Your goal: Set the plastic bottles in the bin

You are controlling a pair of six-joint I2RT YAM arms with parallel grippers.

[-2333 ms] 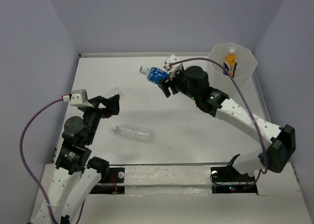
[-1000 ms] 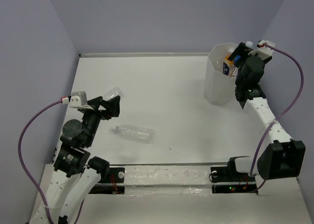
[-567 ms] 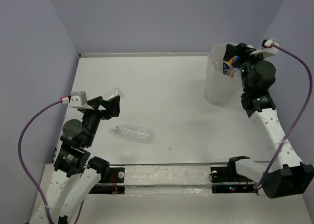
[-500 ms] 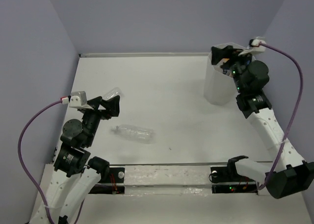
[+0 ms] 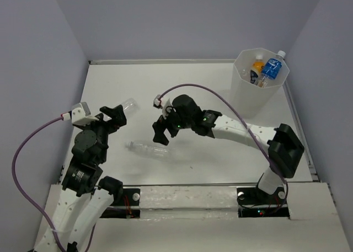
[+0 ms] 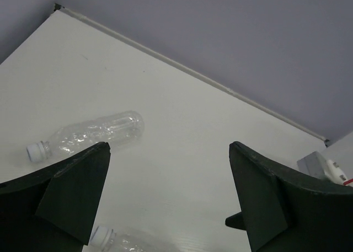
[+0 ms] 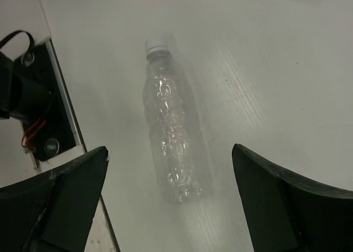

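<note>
Right claw, wide open, hovers over a clear bottle lying on the worktop. It is best lowered astride the bottle's middle before closing. Left claw is open too.

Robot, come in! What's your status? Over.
Left gripper open, empty. Right gripper open above lying clear bottle. Blue-labelled bottle, orange bottle in bin. Nothing blocking.

From high above the near edge we look down on the whole table. Our left wrist camera sits high, facing the far wall. Our right wrist camera looks down, close, at a clear bottle that the top view also shows.
</note>
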